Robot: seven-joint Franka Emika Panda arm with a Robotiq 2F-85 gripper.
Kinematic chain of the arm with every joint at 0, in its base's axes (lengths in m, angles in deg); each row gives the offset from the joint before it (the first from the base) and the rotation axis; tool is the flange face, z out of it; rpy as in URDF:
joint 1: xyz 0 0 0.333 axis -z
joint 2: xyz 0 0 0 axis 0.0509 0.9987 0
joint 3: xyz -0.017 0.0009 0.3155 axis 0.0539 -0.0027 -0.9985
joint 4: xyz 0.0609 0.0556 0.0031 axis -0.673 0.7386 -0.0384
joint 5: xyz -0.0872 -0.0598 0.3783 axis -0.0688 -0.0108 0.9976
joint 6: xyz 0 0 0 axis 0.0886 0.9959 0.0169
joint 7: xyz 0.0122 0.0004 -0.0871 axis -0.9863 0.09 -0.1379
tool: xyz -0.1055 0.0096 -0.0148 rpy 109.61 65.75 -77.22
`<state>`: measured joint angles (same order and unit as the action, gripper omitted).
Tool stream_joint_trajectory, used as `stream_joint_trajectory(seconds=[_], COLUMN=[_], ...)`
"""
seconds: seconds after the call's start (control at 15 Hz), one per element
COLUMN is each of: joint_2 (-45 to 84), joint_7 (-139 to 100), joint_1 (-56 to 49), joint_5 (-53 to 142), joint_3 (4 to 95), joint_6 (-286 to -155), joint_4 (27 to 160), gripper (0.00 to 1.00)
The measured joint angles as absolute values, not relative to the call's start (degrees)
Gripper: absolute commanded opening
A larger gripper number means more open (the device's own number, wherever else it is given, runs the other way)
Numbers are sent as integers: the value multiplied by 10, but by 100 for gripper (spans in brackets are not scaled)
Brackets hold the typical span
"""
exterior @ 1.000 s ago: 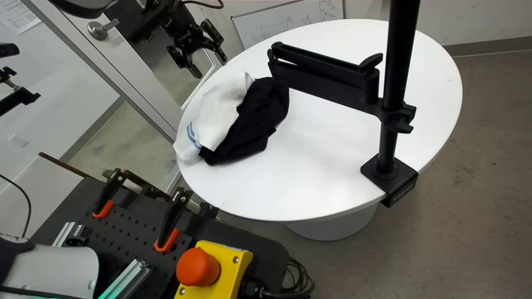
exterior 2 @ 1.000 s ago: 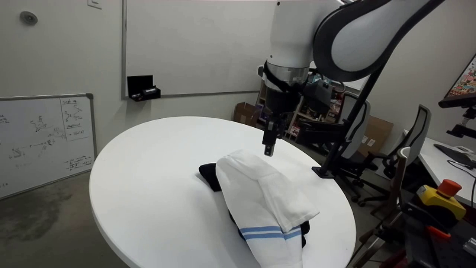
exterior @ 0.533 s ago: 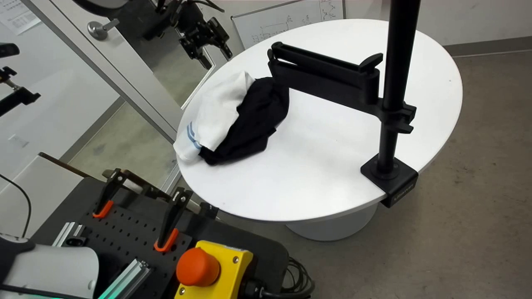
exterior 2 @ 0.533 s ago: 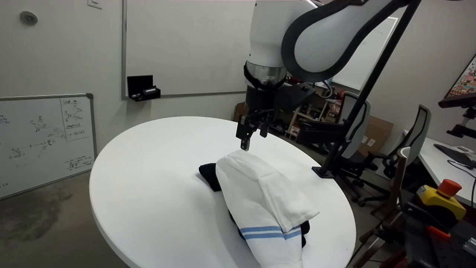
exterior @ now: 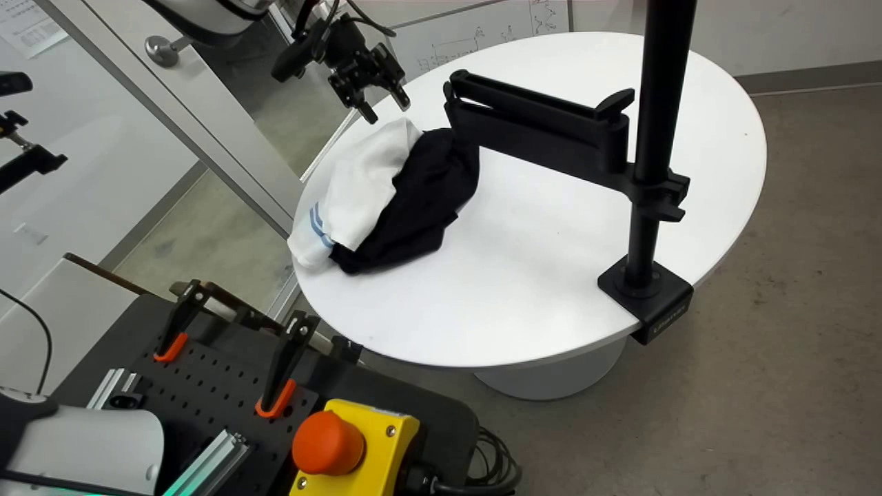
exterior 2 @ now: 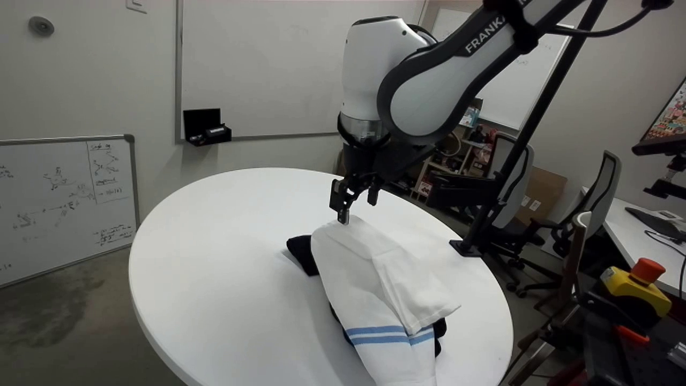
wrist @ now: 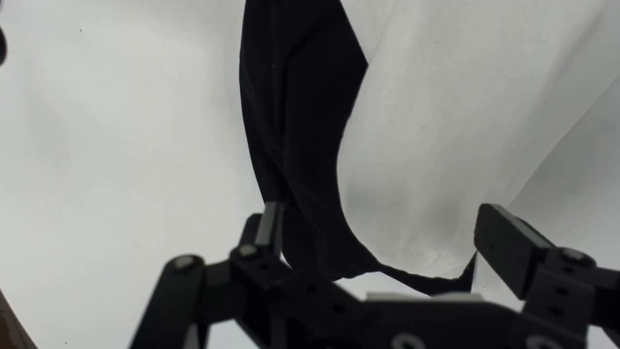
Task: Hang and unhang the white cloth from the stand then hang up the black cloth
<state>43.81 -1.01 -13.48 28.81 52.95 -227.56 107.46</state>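
"Judging by the pose, what were we after?"

"The white cloth [exterior 2: 375, 257], we reckoned. It lay on the table [exterior 2: 225, 289], partly over the black cloth [exterior: 424, 200]; neither hung on the stand [exterior: 656, 131]."

"Where was our gripper [exterior 2: 357, 211] in an exterior view?"

"At the white cloth's unstriped end, fingers [wrist: 511, 249] spread, nothing gripped. One tip overlapped the cloth's edge to the eye; we couldn't say if it touched."

"So how did we want to close?"

"On white alone. The wrist view had the black cloth passing behind one finger and peeking out past the white edge, so a deep bite there risked lifting both, we judged. Our best course seemed a small shift toward the white, a gentle drop, then a shallow pinch on a loose fold, leaving enough slack to drape over the stand."

"And did the arm [exterior 2: 434, 96] suit that?"

"We thought so: its forearm sloped down to a near-upright wrist, and we had the gripper aimed at the table, which favoured a straight descent. Lifting called for care, since the black cloth might have clung underneath."
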Motion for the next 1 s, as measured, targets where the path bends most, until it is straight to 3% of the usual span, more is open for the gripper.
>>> stream_joint_trajectory(seconds=[0.2,0.27,0.53,0.87,1.0], joint_2=[455,460,477,489,490], joint_7=[-5,-4,-4,-4,-4], joint_1=[-140,-142,-144,-143,-142], joint_5=[288,289,298,306,307], joint_3=[532,532,532,532,532], joint_6=[-2271,-2267,-2246,-2219,-2214], joint_4=[1056,1051,1038,1030,1028], gripper=[100,79,53,12,1])
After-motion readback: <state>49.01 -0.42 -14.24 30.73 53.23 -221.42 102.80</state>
